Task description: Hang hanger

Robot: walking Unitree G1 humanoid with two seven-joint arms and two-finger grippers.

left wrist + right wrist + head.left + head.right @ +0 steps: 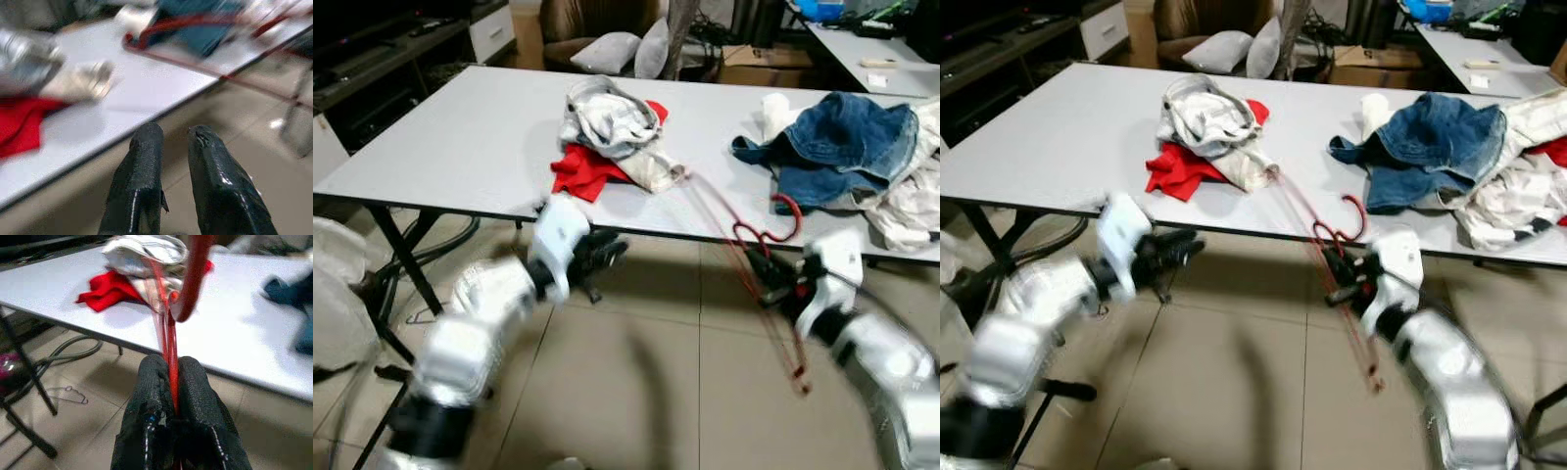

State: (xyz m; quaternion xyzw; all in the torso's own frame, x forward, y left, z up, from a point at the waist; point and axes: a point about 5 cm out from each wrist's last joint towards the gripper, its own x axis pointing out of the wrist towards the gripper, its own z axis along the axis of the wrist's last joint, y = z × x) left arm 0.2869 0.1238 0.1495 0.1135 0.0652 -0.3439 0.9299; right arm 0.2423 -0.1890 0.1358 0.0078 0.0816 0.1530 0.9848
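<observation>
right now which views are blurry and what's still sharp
Left eye view: both arms smeared by motion, the red hanger streaked, the table fairly crisp. Left wrist view: table and clothes blurred, the left gripper sharper. Right wrist view: the right gripper sharp, the hanger's wires streaked.

no writing, label, brand, number or sign can be read anywhere here; the views are blurred and nothing on the clothes or furniture shows legible print.
</observation>
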